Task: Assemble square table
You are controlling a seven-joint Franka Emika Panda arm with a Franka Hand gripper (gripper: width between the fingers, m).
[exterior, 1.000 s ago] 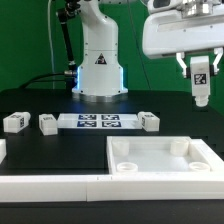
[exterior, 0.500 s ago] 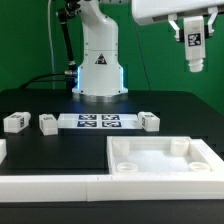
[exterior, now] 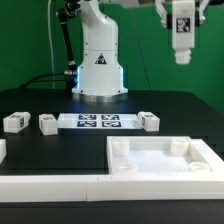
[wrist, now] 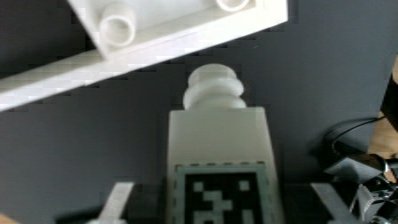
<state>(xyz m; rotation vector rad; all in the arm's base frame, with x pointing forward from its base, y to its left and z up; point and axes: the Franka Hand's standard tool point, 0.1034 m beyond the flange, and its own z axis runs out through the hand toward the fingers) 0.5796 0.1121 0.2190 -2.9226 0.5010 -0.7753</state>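
Tool [exterior: 182, 24] pinching one leg [exterior: 182, 50], peg end down, high above panel [exterior: 160, 162]. Panel flat on desk [exterior: 40, 100], rim up.

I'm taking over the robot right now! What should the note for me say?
Gripper: jaws shut on one table leg, held high above the table at the exterior view's right, narrow end down.
Tabletop panel: flat at the front, exterior view's right, corner sockets showing.
Far-left leg and second leg lie to the exterior view's left of the marker board; right leg lies on its other side.
Done: one leg picked up.
Left: no leg is in the panel yet, so all four need fitting.
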